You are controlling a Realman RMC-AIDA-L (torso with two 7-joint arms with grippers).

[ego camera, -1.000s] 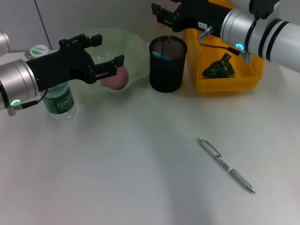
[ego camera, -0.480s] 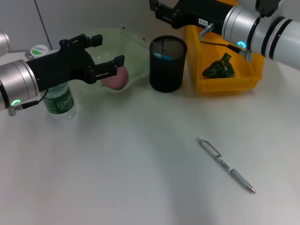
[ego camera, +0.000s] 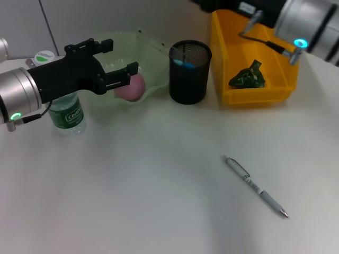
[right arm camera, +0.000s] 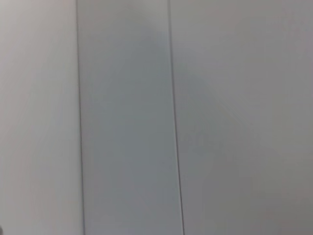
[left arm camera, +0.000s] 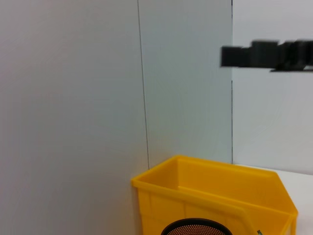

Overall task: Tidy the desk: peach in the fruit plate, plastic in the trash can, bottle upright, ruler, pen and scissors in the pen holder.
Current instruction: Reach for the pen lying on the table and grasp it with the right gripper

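Since a second ago my right arm (ego camera: 296, 18) pulled up and back from above pen holder (ego camera: 189, 71); its fingers out of view, can't tell their state. Pen (ego camera: 256, 187) lies flat on desk (ego camera: 132, 196), well apart from holder. Peach (ego camera: 131, 87) sits in fruit plate (ego camera: 153, 53). Crumpled green plastic (ego camera: 247, 75) in yellow bin (ego camera: 228, 42). Bottle (ego camera: 66, 114) upright. Left gripper (ego camera: 117, 63) hovers over plate, jaws spread, empty.
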